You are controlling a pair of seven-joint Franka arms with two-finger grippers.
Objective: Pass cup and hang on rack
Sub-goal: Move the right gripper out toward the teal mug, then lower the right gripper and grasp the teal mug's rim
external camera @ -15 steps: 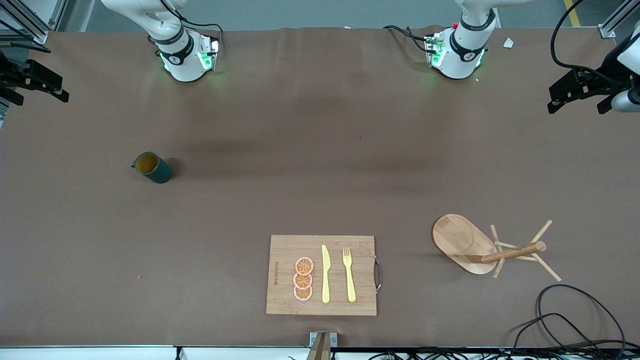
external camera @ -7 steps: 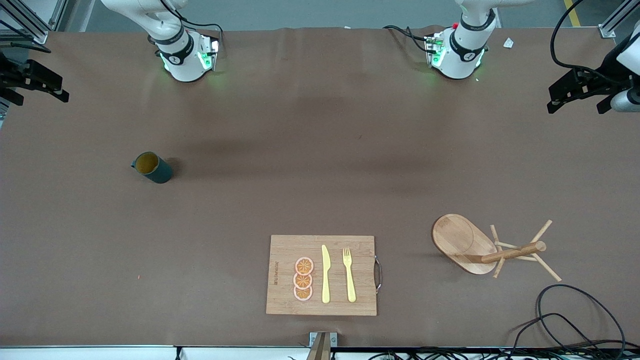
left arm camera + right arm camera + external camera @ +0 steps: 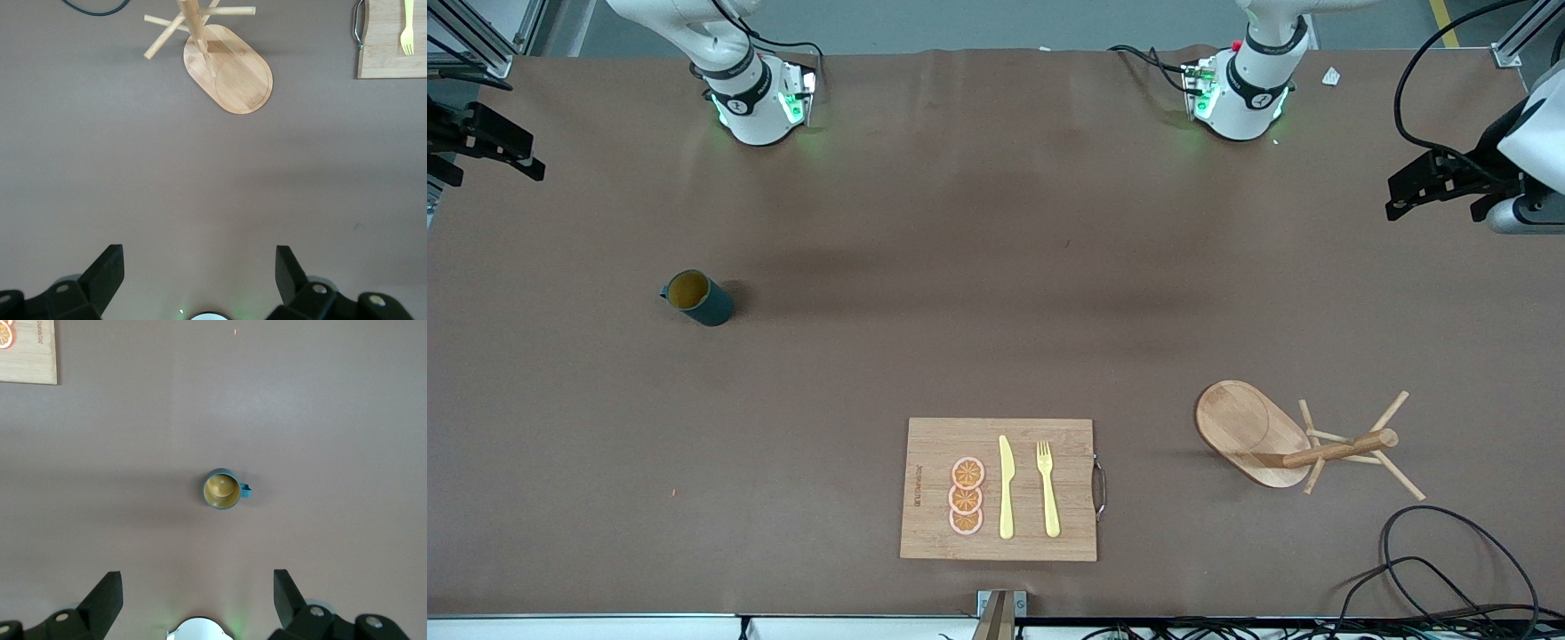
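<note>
The dark teal cup (image 3: pixel 698 298) stands upright on the brown table toward the right arm's end, its yellowish-brown inside showing; the right wrist view shows it from above (image 3: pixel 222 490). The light wooden rack (image 3: pixel 1280 440) stands toward the left arm's end, near the front camera, and shows in the left wrist view (image 3: pixel 230 70). My right gripper (image 3: pixel 498 164) is open and empty, high over the table's edge at the right arm's end (image 3: pixel 198 593). My left gripper (image 3: pixel 1432 200) is open and empty, high over the table's edge at the left arm's end (image 3: pixel 200 273).
A bamboo cutting board (image 3: pixel 929 440) lies near the table's front edge, with three orange slices (image 3: pixel 966 496), a yellow knife (image 3: pixel 1006 489) and a yellow fork (image 3: pixel 1048 489). Black cables (image 3: pixel 1449 551) lie near the rack at the table's corner.
My left gripper has shifted slightly inward over the table. The cup, the rack and the right gripper have hardly moved.
</note>
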